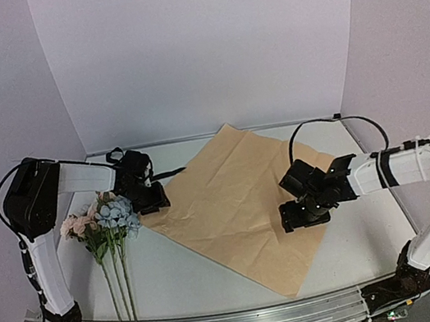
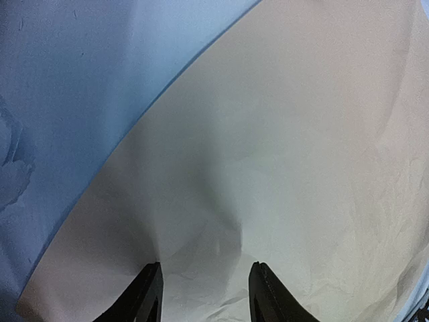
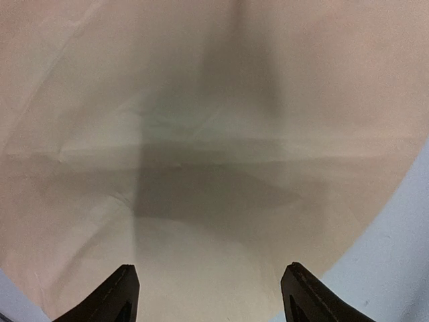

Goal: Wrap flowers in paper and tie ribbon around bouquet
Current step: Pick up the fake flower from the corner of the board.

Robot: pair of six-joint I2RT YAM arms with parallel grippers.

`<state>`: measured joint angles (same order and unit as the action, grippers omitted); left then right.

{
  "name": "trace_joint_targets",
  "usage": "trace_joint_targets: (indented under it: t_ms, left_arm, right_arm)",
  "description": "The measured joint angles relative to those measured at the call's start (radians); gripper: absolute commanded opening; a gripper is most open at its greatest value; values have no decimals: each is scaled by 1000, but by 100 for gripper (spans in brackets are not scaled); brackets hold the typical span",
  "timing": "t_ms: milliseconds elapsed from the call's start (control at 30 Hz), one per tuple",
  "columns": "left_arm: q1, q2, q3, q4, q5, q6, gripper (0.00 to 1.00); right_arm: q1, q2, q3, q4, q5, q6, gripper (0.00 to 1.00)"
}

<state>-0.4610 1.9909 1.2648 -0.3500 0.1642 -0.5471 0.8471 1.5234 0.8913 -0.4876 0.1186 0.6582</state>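
Flowers (image 1: pixel 102 218) lie at the left of the desk (image 1: pixel 186 279), heads beside the left arm and stems running toward the near edge. They sit just left of the paper (image 1: pixel 238 198), which is spread tan side up across the middle.

Your left hand (image 1: pixel 153 195) sits at the sheet's left corner, fingers parted, with bare paper between them and nothing pinched. Your right hand (image 1: pixel 302 214) hangs low over the right part of the sheet, fingers spread wide, also holding nothing. The wrist views are soft, so it is hard to say whether either hand touches the sheet.

The main risk is the sheet itself. It looks thin, so closing on a flat spot may slip off or only crease it, and dragging one corner could slide the whole sheet. Your left arm also works just beside the blooms, and a careless sweep could knock them askew. No ribbon shows in any view.
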Motion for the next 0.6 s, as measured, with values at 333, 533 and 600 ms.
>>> trace_joint_targets:
  t_ms: [333,533,600]
  left_arm:
    - [0,-419,-224,-97,-156,-188,89]
    - [0,-643,-387,-207,-316,-367,97]
    - [0,-690,-466,-260,-355,-426,100]
  right_arm:
    - [11,189,67,81,17,-11,71]
    - [74,214,67,68,59,47,71]
    - [96,214,66,67,64,71,71]
